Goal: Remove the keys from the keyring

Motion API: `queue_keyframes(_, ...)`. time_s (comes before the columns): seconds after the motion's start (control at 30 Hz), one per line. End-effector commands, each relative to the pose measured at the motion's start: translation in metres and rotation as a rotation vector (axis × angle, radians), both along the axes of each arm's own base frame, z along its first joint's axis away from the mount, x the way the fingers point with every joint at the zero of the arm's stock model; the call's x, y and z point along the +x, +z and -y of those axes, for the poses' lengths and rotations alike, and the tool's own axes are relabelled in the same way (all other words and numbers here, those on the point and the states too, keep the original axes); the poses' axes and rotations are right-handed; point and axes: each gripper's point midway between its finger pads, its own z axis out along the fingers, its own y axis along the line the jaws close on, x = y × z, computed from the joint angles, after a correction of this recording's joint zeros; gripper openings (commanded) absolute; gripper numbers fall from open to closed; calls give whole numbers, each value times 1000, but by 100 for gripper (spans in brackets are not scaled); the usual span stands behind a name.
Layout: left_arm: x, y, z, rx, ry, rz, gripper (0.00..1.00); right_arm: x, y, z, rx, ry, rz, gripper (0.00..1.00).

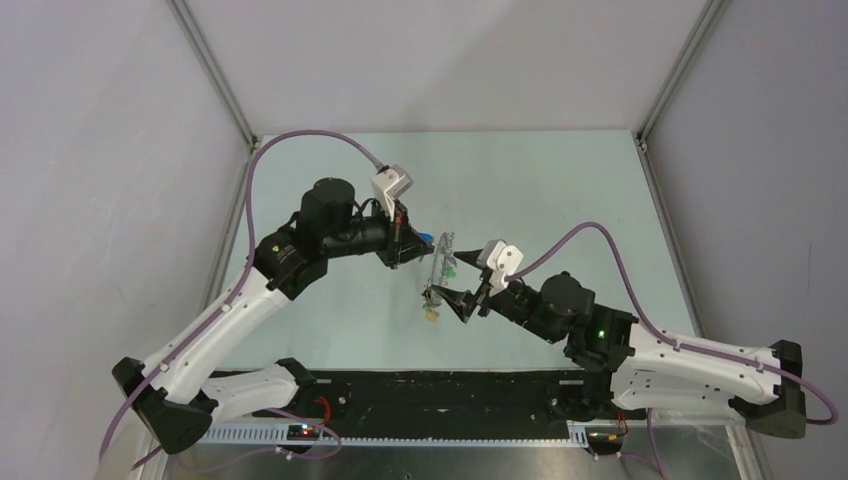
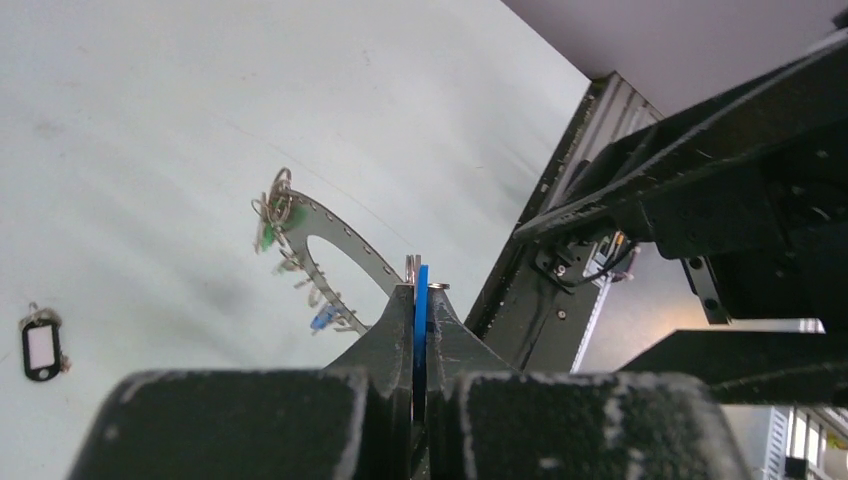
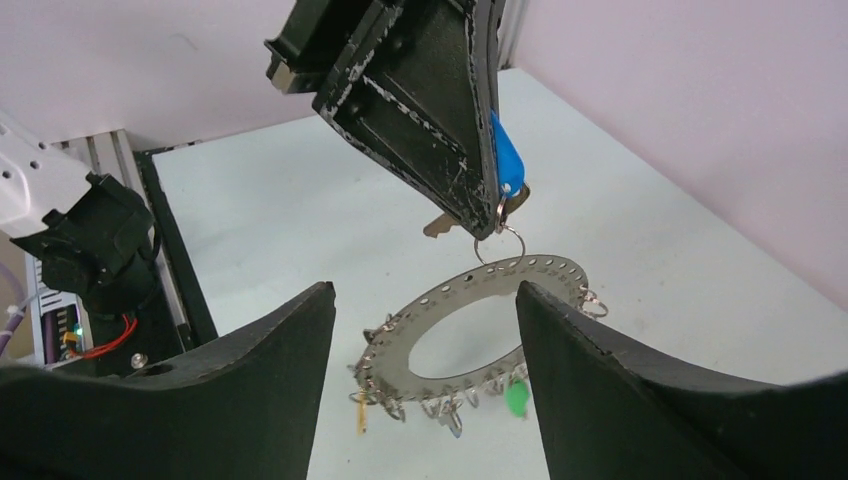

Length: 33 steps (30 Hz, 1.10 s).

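Observation:
My left gripper (image 1: 403, 243) is shut on a blue-headed key (image 2: 421, 290), and the jaws pinch its flat head edge-on. In the right wrist view this key (image 3: 506, 160) hangs by a small split ring from the keyring (image 3: 450, 300). The keyring is a flat silver hoop with holes all round, held tilted above the table (image 1: 560, 190). A green key (image 3: 516, 398), a yellow key (image 3: 360, 410) and several small rings hang along its lower edge. My right gripper (image 1: 450, 279) is open and empty, with its fingers either side of the keyring, apart from it.
A small black tag (image 2: 42, 345) with a white window lies on the table off to one side in the left wrist view. The right arm (image 2: 720, 180) fills the right of that view. Grey enclosure walls (image 1: 120, 150) stand round the table.

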Motion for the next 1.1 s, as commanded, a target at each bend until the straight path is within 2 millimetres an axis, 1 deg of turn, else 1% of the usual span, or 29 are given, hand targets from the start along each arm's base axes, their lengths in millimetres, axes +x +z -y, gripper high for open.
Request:
queue_keyframes(0.0, 13, 19, -8, -50, 111, 40, 0, 10, 17, -8, 71, -42, 41, 72)
queue_keyframes(0.03, 13, 18, -8, -48, 117, 40, 0, 12, 14, -9, 61, -52, 42, 73)
queue_keyframes(0.17, 14, 18, -9, -48, 129, 38, 0, 28, -9, -18, 6, -122, 18, 75)
queue_keyframes(0.33, 14, 17, -10, -43, 129, 41, 0, 42, -26, -27, -15, -182, -12, 75)
queue_keyframes(0.4, 14, 16, -10, -41, 125, 41, 0, 49, -32, -24, -27, -230, -18, 75)
queue_keyframes(0.47, 12, 16, -11, -39, 123, 44, 0, 55, -36, -16, -41, -270, -23, 74)
queue_keyframes(0.53, 12, 15, -11, -34, 121, 45, 0, 55, -40, -8, -51, -266, -26, 74)
queue_keyframes(0.57, 12, 15, -11, -33, 117, 45, 0, 53, -34, -2, -33, -258, -23, 74)
queue_keyframes(0.6, 12, 13, -10, -29, 114, 40, 0, 52, -38, 0, -36, -240, -25, 74)
queue_keyframes(0.63, 11, 12, -10, -28, 108, 37, 0, 50, -32, 6, -15, -231, -19, 74)
queue_keyframes(0.77, 10, 11, -8, -28, 99, 25, 0, 47, -29, 19, -10, -190, 10, 72)
queue_keyframes(0.8, 10, 11, -8, -30, 98, 25, 0, 43, -26, 19, -17, -154, 33, 72)
queue_keyframes(0.83, 10, 12, -8, -31, 98, 23, 0, 42, -24, 20, -31, -142, 61, 72)
queue_keyframes(1.0, 10, 11, -6, -35, 101, 4, 0, 14, -15, 5, -42, 59, 201, 67)
queue_keyframes(1.07, 9, 11, -6, -38, 103, -6, 0, 13, -13, 2, -46, 81, 239, 65)
